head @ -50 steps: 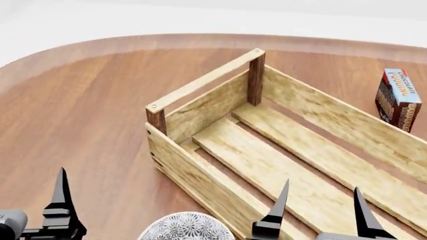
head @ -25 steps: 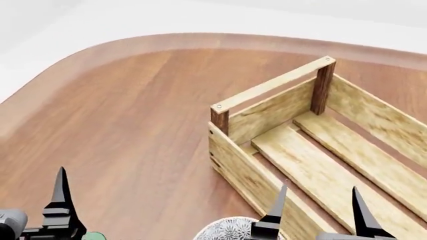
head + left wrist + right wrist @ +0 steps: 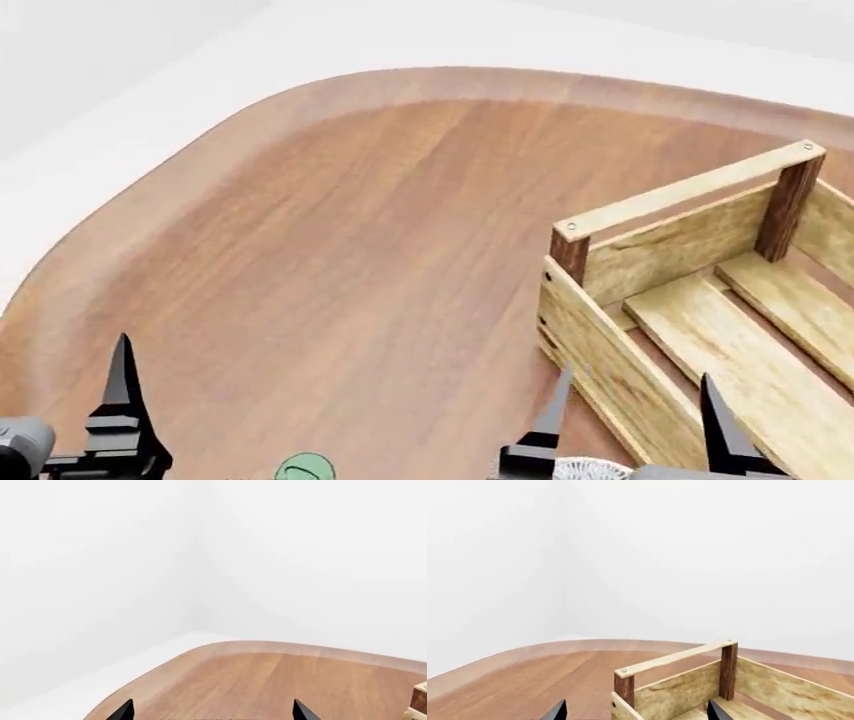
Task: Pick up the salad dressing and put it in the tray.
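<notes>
head view | tray just beside right tool | both tools spread, empty | left tool well apart

Light-wood slatted tray with dark corner posts, upright at right of head view; green round cap, possibly the salad dressing, at bottom edge.

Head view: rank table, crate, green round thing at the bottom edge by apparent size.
1. Table, fills most of the frame.
2. Crate, cropped at the right edge.
3. Green round thing, smallest and partly cut off.
</notes>
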### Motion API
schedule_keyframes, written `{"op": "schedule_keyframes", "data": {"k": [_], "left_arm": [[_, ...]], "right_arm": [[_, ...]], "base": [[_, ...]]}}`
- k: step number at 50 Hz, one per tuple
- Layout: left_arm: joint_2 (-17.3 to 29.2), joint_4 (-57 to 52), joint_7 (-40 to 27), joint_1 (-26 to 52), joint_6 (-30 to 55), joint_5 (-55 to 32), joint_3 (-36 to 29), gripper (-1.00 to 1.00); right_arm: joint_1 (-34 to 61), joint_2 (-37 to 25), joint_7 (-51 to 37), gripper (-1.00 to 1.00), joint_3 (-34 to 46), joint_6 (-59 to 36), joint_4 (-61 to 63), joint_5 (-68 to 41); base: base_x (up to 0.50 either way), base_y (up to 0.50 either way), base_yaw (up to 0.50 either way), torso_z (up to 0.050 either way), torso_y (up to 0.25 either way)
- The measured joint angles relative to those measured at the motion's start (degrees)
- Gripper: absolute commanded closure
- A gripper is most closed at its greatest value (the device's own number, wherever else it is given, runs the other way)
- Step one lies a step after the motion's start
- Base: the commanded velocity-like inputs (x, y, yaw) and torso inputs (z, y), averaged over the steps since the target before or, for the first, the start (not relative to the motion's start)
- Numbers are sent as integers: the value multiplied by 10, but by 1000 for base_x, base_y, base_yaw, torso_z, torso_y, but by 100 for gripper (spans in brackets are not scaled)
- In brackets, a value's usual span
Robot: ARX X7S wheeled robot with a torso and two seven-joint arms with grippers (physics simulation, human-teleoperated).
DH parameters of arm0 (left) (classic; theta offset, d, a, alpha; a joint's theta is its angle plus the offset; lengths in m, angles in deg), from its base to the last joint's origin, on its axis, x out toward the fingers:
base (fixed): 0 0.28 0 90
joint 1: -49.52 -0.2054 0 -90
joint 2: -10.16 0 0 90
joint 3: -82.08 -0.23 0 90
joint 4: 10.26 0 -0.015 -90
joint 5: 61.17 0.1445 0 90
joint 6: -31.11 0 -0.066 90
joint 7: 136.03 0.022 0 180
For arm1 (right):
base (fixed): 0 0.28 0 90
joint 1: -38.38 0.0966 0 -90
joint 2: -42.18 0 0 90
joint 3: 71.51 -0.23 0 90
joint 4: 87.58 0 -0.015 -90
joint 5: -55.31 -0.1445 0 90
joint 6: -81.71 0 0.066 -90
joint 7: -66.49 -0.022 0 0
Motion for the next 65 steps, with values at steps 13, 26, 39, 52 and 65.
{"op": "schedule_keyframes", "data": {"k": [13,26,39,52,65], "left_arm": [[2,3,-3,-1,-3,-2,-2,-100],[5,5,-6,-1,-6,-4,-4,-100],[8,7,-10,-1,-8,-7,-6,-100],[11,7,-13,0,-9,-9,-9,-100],[13,8,-16,0,-11,-10,-12,-100]], "right_arm": [[5,-8,1,-100,15,-17,-6,-5],[13,-35,45,-100,74,-68,-21,-7],[24,-82,143,-100,138,-98,-56,-28],[10,-130,229,-100,196,-79,-53,-34],[12,-135,263,-100,217,-61,-70,-43]], "base": [[0,0,219,0,0],[0,0,0,0,0],[0,0,0,0,0],[0,0,0,0,0],[0,0,0,0,0]]}}
